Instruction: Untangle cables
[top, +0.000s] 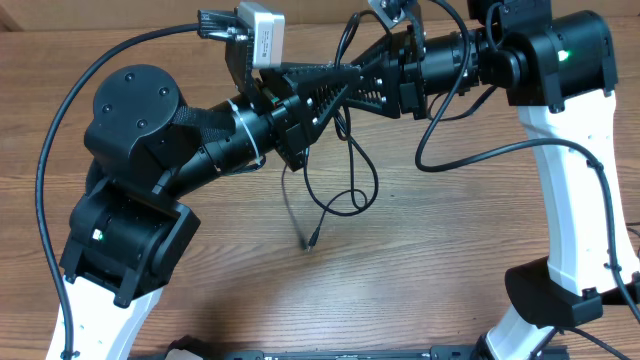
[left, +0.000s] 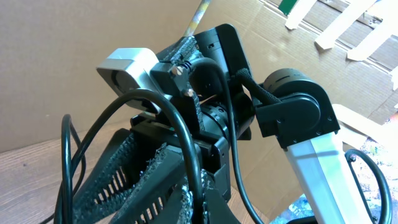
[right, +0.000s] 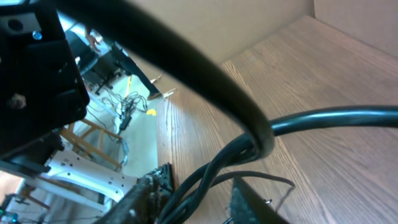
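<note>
The cables (top: 360, 195) hang as thin black loops from between the two grippers at the table's back middle, and one plug tip (top: 308, 243) rests on the wood. My left gripper (top: 340, 105) reaches right and is shut on a cable; the left wrist view shows that cable (left: 191, 149) rising from between the pads of the gripper (left: 200, 199). My right gripper (top: 342, 88) reaches left across it. Seen from the right wrist, this gripper (right: 199, 205) stands open, with twisted cables (right: 211, 174) running through the gap close to one finger (right: 143, 202).
Both arms' thicker black cables arc over the table: one (top: 60, 150) on the left and a loop (top: 480, 150) on the right. Cardboard walls (left: 74, 50) stand behind the wooden table (top: 420, 260). A thick black cable (right: 186, 56) crosses the right wrist view.
</note>
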